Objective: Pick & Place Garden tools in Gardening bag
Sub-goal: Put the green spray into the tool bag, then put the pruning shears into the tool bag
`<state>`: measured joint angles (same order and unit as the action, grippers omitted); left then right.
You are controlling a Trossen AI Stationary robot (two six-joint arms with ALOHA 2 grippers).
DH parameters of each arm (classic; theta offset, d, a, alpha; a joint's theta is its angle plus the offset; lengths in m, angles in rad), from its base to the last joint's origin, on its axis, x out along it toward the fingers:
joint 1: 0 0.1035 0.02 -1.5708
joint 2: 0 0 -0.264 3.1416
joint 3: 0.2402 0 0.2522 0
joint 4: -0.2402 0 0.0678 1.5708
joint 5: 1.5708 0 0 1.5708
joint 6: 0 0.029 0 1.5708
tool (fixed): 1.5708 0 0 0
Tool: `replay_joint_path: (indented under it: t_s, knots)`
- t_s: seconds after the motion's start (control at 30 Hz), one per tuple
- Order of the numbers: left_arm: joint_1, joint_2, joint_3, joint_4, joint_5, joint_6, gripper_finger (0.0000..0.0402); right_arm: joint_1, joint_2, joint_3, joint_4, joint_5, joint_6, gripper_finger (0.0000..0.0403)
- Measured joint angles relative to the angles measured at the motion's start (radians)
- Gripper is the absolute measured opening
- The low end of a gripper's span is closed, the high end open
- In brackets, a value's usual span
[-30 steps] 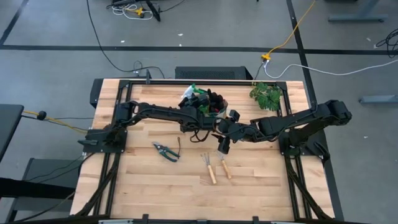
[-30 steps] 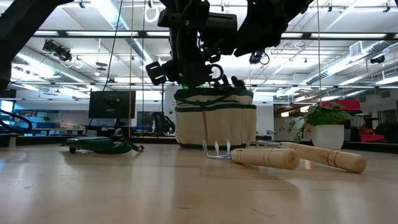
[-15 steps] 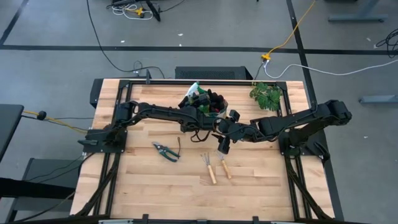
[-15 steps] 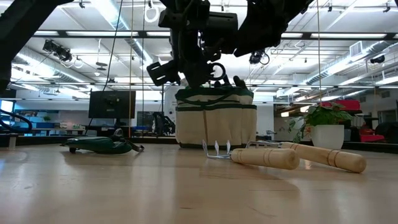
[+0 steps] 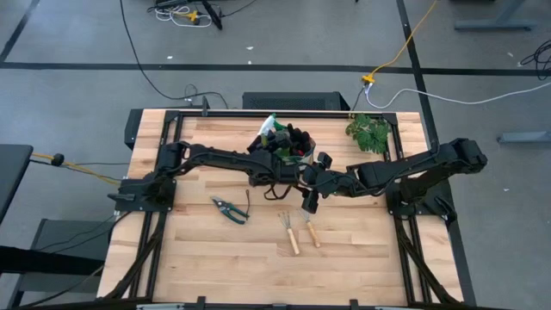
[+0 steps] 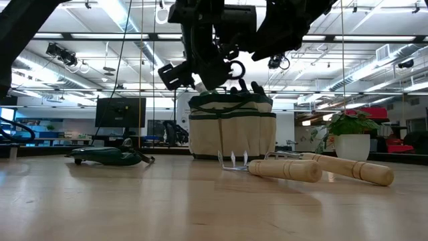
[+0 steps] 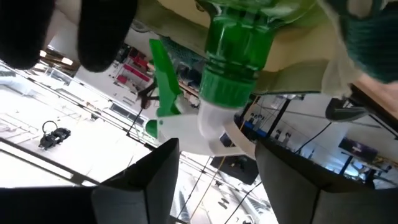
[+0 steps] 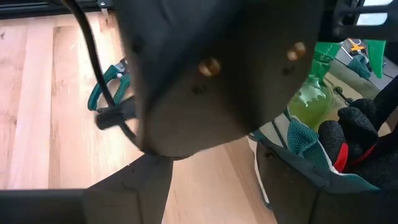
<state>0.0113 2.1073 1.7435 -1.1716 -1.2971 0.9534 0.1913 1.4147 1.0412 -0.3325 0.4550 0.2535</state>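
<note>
Left end effector (image 7: pixel 217 162) hangs at the near edge of the bag (image 5: pixel 288 148), fingers spread apart with the spray bottle's neck between them; in its wrist view the spray bottle (image 7: pixel 239 62) sits between the open fingers, its green neck and white trigger part pointing toward the camera. From above, the spray bottle (image 5: pixel 269 131) stands in the bag's left side, leaning out over the rim, and the gloves (image 5: pixel 297 138) fill the middle of the bag, dark with a bit of red showing in the right wrist view (image 8: pixel 348 140). The bag stands at the back of the counter (image 5: pixel 215 258), just left of the plant (image 5: pixel 368 133). Right end effector (image 5: pixel 308 203) hovers in front of the bag, above the counter; its fingers are part open, though the other arm's body blocks part of its wrist view. The shears (image 5: pixel 230 209) lie on the counter to the left, well apart from the bag. The two rakes (image 5: pixel 299 230) lie side by side in front of the right end effector, tines toward the bag.
</note>
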Motion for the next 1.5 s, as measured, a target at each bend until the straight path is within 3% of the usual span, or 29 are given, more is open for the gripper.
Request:
replay_joint_path:
  t_s: [0.6, 0.87, 1.27, 1.5]
  knots:
    - [-0.019, -0.114, 0.000, -0.062, 0.019, -0.065, 0.0233, 0.000, 0.000, 0.000, -0.007, 0.000, 0.000, 0.0233]
    - [-0.021, -0.205, 0.000, -0.107, 0.027, -0.227, 0.0233, 0.000, 0.000, 0.000, -0.006, 0.000, 0.000, 0.0233]
    - [0.058, -0.430, 0.000, -0.152, 0.512, -0.764, 0.0234, 0.000, 0.000, 0.000, -0.006, 0.008, 0.016, 0.0233]
    - [0.091, -0.531, 0.000, -0.202, 0.959, -0.917, 0.0234, 0.000, 0.000, 0.000, -0.006, 0.000, 0.023, 0.0233]
